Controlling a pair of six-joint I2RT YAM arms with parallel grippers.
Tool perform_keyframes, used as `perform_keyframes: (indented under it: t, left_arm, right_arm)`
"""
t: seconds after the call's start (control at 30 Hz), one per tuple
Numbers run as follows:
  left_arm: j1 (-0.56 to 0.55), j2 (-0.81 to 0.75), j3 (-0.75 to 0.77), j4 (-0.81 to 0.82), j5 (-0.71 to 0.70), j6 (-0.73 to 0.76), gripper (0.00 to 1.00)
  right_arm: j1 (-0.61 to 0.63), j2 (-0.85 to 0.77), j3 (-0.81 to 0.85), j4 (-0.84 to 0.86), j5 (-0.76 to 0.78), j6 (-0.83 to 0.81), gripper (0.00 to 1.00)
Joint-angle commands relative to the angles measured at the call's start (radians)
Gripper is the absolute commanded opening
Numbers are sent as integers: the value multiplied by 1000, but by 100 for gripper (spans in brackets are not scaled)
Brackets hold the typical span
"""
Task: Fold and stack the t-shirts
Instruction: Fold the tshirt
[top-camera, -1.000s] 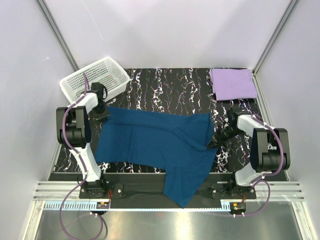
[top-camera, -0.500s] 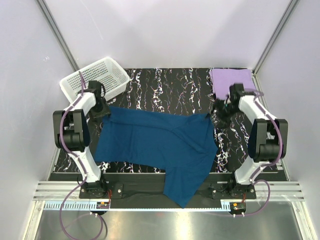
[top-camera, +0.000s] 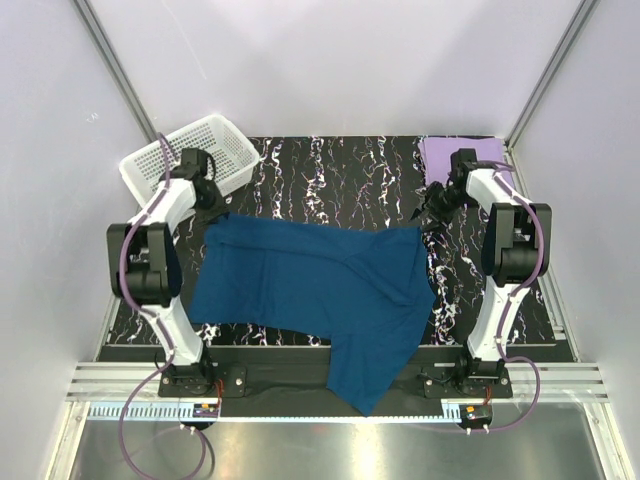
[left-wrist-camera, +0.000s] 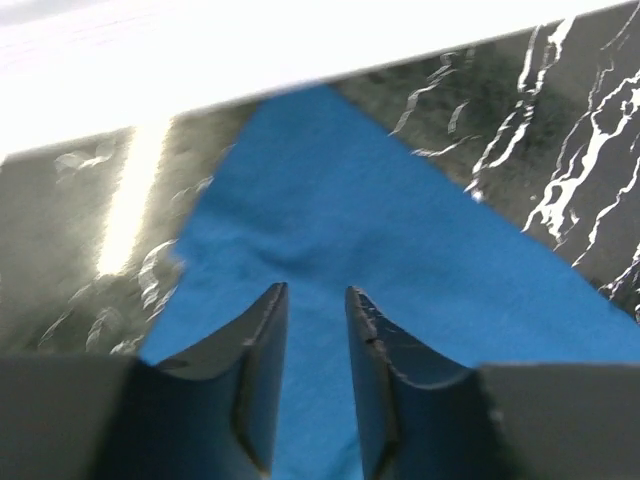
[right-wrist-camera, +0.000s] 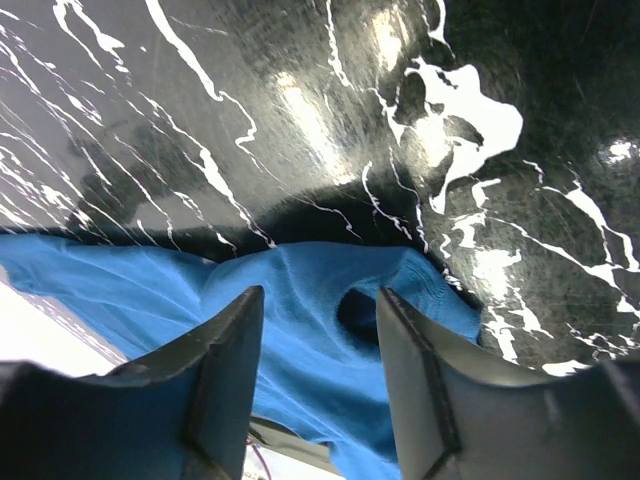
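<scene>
The blue shirt (top-camera: 320, 290) lies spread across the middle of the counter (top-camera: 330, 175), mostly flat, with a few long creases running toward its right side. Its near right part hangs over the counter's front edge between the two arm bases. No print shows on the side facing up.

The purple shirt (top-camera: 478, 160) sits folded in the far right corner of the counter, well apart from the blue one; the right arm crosses over its near edge.

The left tool (top-camera: 212, 203) is at the blue shirt's far left corner. In the left wrist view its fingers (left-wrist-camera: 262, 350) stand a narrow gap apart with nothing between them, so it is open, and the corner of the blue shirt (left-wrist-camera: 400, 260) lies pointing away beneath them. Whether the tips touch the cloth I cannot tell.

The right tool (top-camera: 428, 212) is at the shirt's far right corner. In the right wrist view its fingers (right-wrist-camera: 228, 360) stand wider apart, also open and gripping nothing, over a rumpled corner of the blue shirt (right-wrist-camera: 290, 290) with a small dark hollow in the fold.

A white basket (top-camera: 190, 160) stands at the far left corner of the counter, just beyond the left tool.
</scene>
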Motion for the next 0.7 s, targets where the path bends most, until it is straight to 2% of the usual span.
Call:
perform_keyframes:
  t: [0.0, 0.17, 0.27, 0.4, 0.47, 0.5, 0.67]
  left_arm:
    - [-23, 93, 102, 53, 89, 21, 32]
    - [-25, 197, 134, 63, 73, 41, 27]
    - [-23, 227, 127, 76, 67, 42, 25]
    - [-25, 265, 114, 63, 8, 38, 22]
    - [-25, 270, 99, 57, 7, 35, 22]
    - [-25, 276, 95, 54, -21, 33, 21]
    - [-25, 285, 91, 53, -46, 41, 21]
  right_arm:
    - [3, -16, -1, 31, -11, 29, 55]
    - [3, -20, -41, 46, 6, 24, 51]
    - [3, 1, -25, 51, 14, 15, 43]
    - [-1, 26, 28, 22, 104, -11, 12]
    - [-8, 3, 36, 29, 145, -28, 3]
    - [-15, -7, 36, 38, 177, -32, 0]
    - [-20, 36, 87, 61, 167, -48, 0]
